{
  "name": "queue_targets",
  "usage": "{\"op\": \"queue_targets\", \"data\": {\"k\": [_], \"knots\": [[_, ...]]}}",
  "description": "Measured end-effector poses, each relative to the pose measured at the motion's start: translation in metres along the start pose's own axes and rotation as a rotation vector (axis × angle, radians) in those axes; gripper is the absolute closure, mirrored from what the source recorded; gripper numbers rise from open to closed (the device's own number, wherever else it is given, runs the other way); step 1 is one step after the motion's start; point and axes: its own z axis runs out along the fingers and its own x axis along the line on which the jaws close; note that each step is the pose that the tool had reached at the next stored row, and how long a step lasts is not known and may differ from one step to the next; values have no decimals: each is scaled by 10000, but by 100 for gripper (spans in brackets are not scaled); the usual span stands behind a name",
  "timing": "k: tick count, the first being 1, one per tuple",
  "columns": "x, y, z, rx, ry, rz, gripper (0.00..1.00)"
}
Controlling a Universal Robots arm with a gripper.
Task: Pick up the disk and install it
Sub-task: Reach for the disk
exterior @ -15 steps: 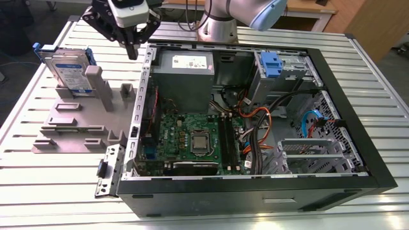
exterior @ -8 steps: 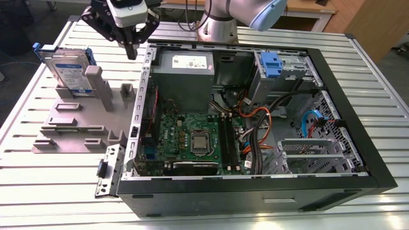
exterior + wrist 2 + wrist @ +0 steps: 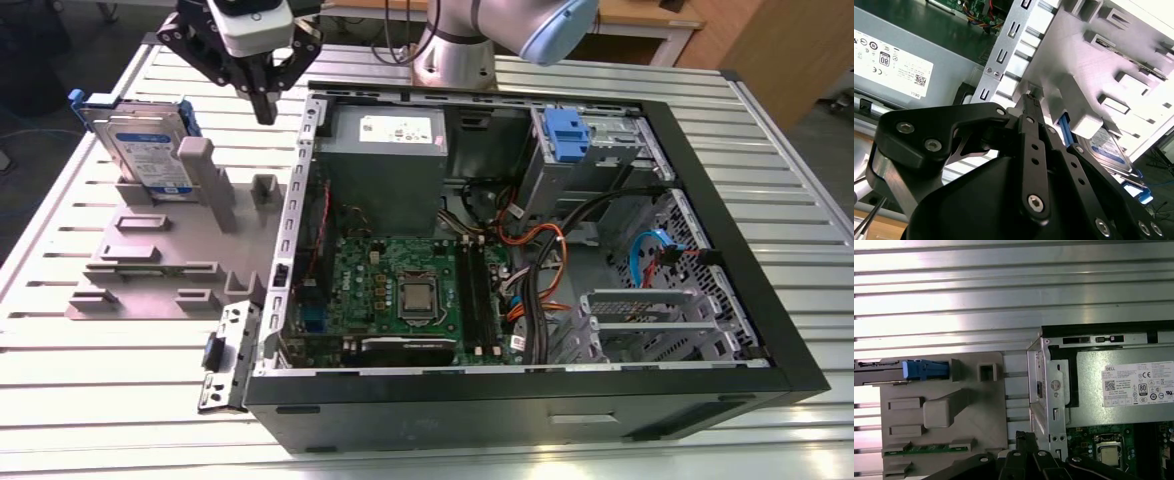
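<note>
A: Exterior view first: where is the hand?
B: The black two-fingered hand point(image 3: 264, 108) hangs tips-down over the far side of the slatted aluminium bench point(image 3: 774, 140), towards the exterior view's left. Its fingers are pressed together and grip nothing.
A: And the disk?
B: The flat silver-grey metal disk with a white-and-blue label and blue plastic side rails point(image 3: 140, 145) stands on edge at the far end of a grey plastic holder block point(image 3: 147, 270). It is just left of the hand and not touching it. Right of the hand lies the open black computer case point(image 3: 507, 400), with a big grey power-supply box point(image 3: 387, 165) in its far left corner.
A: The second wrist view?
B: The hand point(image 3: 1029, 100) is closed and empty, its tips near the edge of the holder block point(image 3: 1074, 55). The disk point(image 3: 1106, 147) stands in the block beyond the fingers, and the power-supply box point(image 3: 889, 60) is on the other side.
A: The first wrist view?
B: The disk point(image 3: 909, 371) appears edge-on in its slot in the block point(image 3: 979, 415), with one blue rail showing. The hand point(image 3: 1024, 437) sits beside the case's metal frame point(image 3: 1044, 390), apart from the disk
</note>
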Motion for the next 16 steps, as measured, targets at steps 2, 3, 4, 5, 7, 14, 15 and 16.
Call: {"op": "queue_targets", "data": {"k": [2,3,4,5,7,14,15,16], "knots": [[4,0,0,0,0,0,89],[5,0,0,0,1,0,89],[38,-3,0,0,1,0,89],[64,-5,1,0,0,0,89],[66,-5,2,0,0,0,89],[88,-7,3,0,0,1,89],[94,-8,3,1,1,1,89],[102,-8,3,1,0,-1,89]]}}
